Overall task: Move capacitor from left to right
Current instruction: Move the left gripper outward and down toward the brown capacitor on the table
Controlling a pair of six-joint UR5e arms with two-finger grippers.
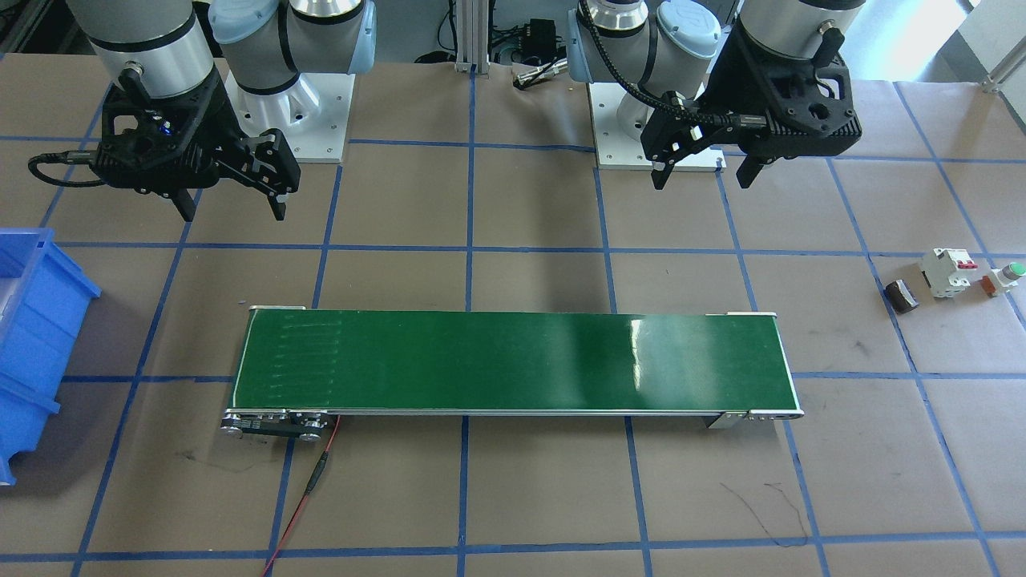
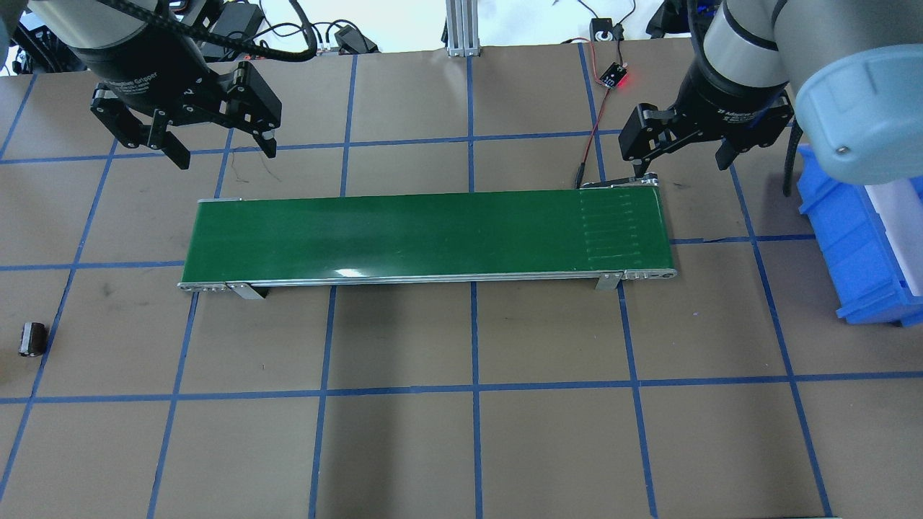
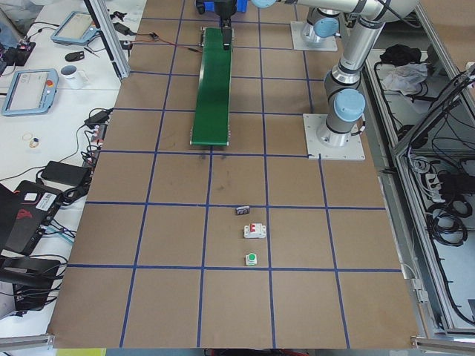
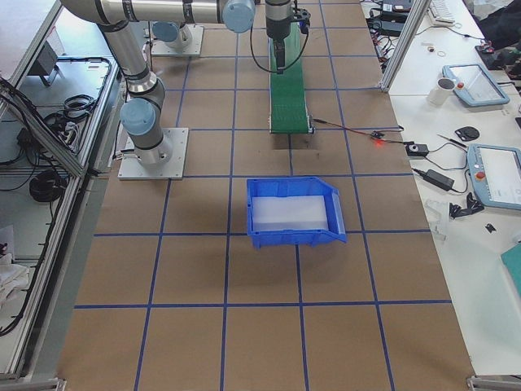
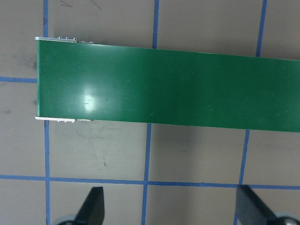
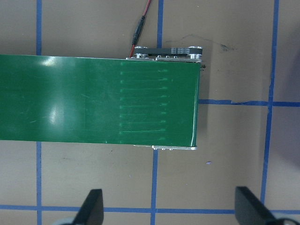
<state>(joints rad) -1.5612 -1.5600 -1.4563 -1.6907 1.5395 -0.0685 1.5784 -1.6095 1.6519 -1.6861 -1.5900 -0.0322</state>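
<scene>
The capacitor (image 1: 902, 295), a stubby dark cylinder, lies on its side on the brown table on my left side. It also shows in the overhead view (image 2: 32, 339) and the exterior left view (image 3: 242, 211). My left gripper (image 2: 227, 157) hangs open and empty above the table behind the left end of the green conveyor belt (image 2: 425, 234), far from the capacitor; it also shows in the front view (image 1: 701, 178). My right gripper (image 2: 681, 167) is open and empty near the belt's right end, and shows in the front view (image 1: 234, 212). Both wrist views show spread fingers (image 5: 93, 206) (image 6: 93, 206) over bare table beside the belt ends.
A white circuit breaker with red switches (image 1: 948, 272) and a green-capped push-button (image 1: 1006, 278) lie just beyond the capacitor. A blue bin (image 2: 844, 238) stands at my far right. A red wire (image 1: 309, 489) runs from the conveyor's right end.
</scene>
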